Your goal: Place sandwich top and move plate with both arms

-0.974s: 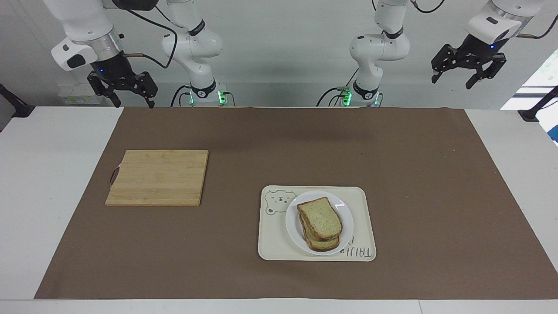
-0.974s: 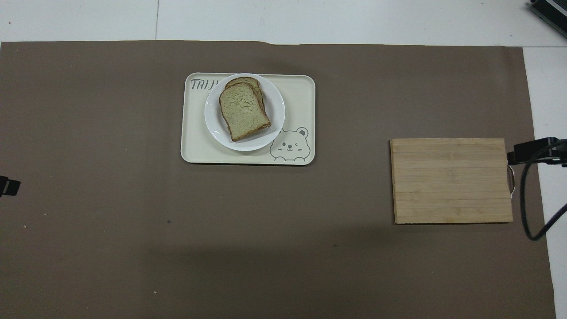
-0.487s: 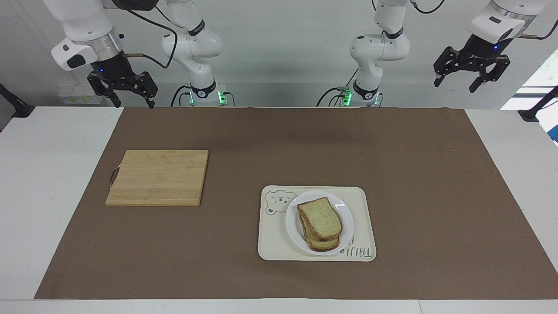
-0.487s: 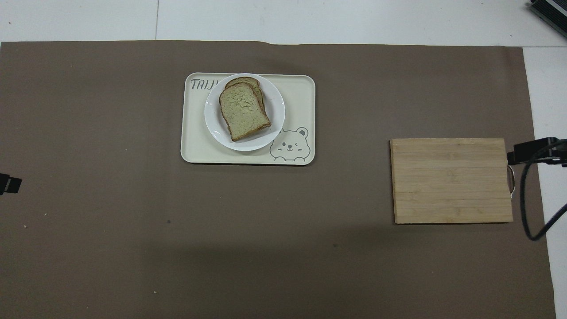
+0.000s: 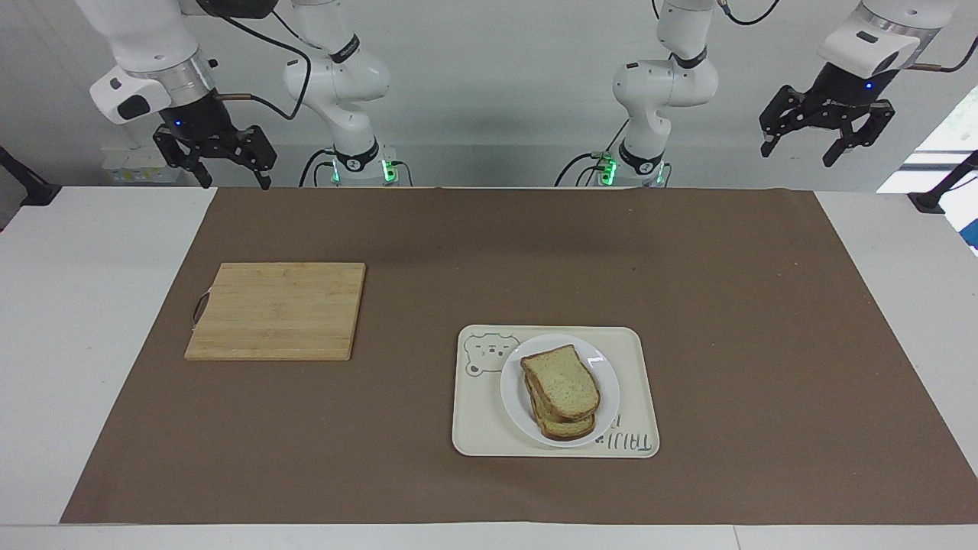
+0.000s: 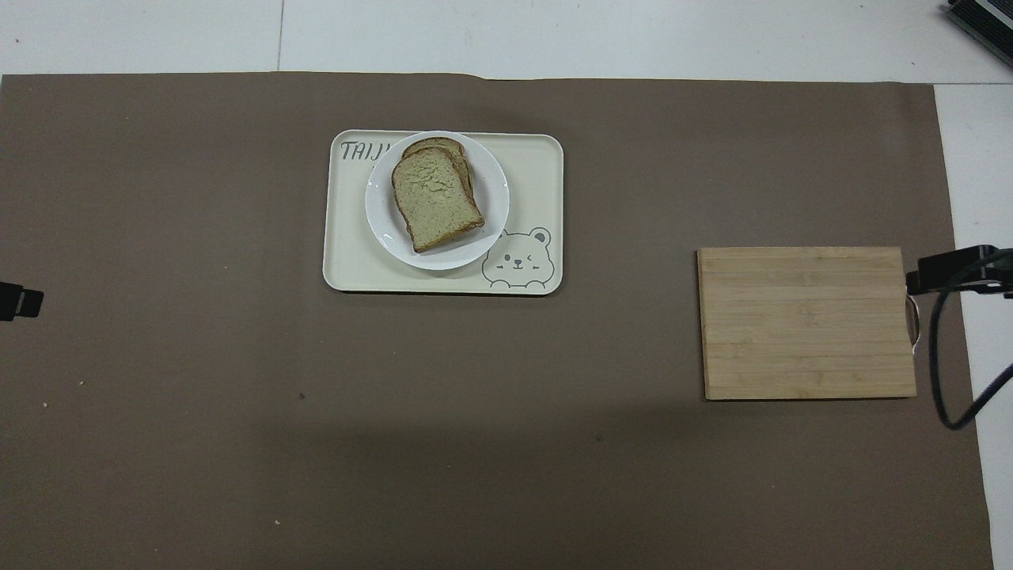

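The sandwich top (image 5: 561, 382) (image 6: 435, 198), a pale speckled slice with a brown crust, lies on top of the sandwich on the small white plate (image 5: 603, 374) (image 6: 495, 198). The plate stands on the cream bear-print tray (image 5: 638, 382) (image 6: 538, 174). My left gripper (image 5: 827, 131) is open and empty, raised high at its own end of the table; only its tip (image 6: 20, 301) shows in the overhead view. My right gripper (image 5: 218, 156) is open and empty, raised at its end; its tip (image 6: 950, 269) shows beside the cutting board.
A bamboo cutting board (image 5: 279, 309) (image 6: 807, 321) lies toward the right arm's end of the table, nearer to the robots than the tray. A brown mat (image 5: 688, 267) covers most of the white table.
My left gripper has shifted slightly and turned a little while staying raised. The right arm, the sandwich and the plate have not moved.
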`<state>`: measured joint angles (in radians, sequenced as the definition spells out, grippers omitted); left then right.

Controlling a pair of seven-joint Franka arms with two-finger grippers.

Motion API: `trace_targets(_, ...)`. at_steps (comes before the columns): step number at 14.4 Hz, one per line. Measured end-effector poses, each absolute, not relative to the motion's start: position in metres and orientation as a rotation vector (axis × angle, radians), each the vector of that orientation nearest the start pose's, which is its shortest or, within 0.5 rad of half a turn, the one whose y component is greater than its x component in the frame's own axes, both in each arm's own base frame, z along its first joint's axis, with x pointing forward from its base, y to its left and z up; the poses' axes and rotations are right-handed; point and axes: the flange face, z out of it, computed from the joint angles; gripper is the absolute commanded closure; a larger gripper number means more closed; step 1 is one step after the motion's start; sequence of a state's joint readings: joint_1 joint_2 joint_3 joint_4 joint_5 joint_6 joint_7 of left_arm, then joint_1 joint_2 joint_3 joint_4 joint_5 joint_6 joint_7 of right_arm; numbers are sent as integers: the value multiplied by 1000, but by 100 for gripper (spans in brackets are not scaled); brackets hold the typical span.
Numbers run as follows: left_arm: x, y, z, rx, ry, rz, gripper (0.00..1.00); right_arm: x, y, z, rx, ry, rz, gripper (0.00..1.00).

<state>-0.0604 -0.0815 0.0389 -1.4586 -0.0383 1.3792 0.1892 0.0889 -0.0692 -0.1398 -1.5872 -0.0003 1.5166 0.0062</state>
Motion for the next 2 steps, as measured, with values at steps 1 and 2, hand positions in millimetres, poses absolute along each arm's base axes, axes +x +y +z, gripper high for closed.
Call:
trace_targets(1,505,-14,702,-3167,309,0,0,527,-30,649,-3131,89,3,0)
trace_targets(2,505,-15,702,-3170,284,3,0,527,-30,649,-3131,89,3,0)
